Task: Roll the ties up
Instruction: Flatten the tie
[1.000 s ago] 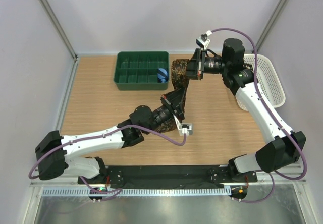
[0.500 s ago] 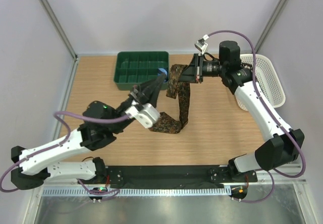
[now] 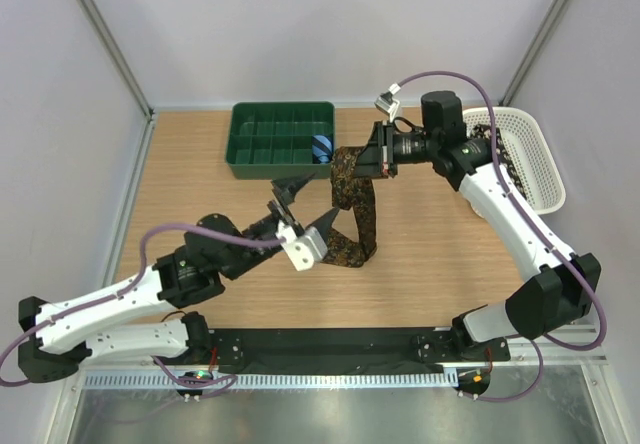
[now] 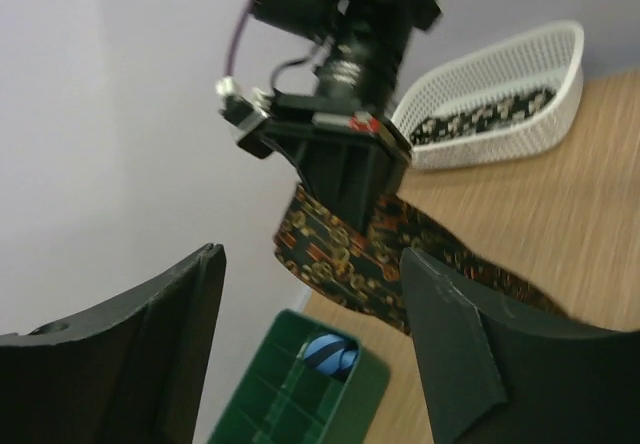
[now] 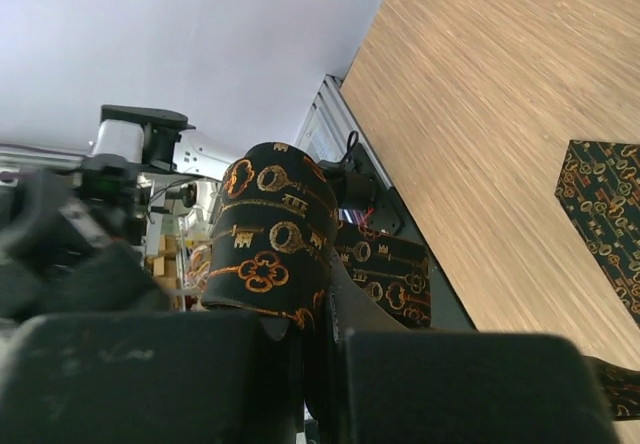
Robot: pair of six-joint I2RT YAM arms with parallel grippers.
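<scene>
The right gripper [image 3: 375, 156] is clamped on one end of the dark, gold-patterned tie [image 3: 366, 214], holding it up just beside the green compartment tray [image 3: 250, 167]. The rest hangs down and lies folded on the wooden table [image 3: 430, 254]. The left gripper [image 3: 307, 207] hovers by the tie's lower fold, jaws spread wide, gripping nothing. Another tie [image 4: 480, 119] lies in the white basket [image 3: 543, 169]

A robotics lab cell: white panels [image 3: 300, 24] on aluminium posts [image 3: 105, 39] enclose a wooden tabletop [image 3: 430, 274], with the left arm [image 3: 110, 304] and right arm [image 3: 515, 214] bolted to a black base plate [image 3: 330, 344].
</scene>
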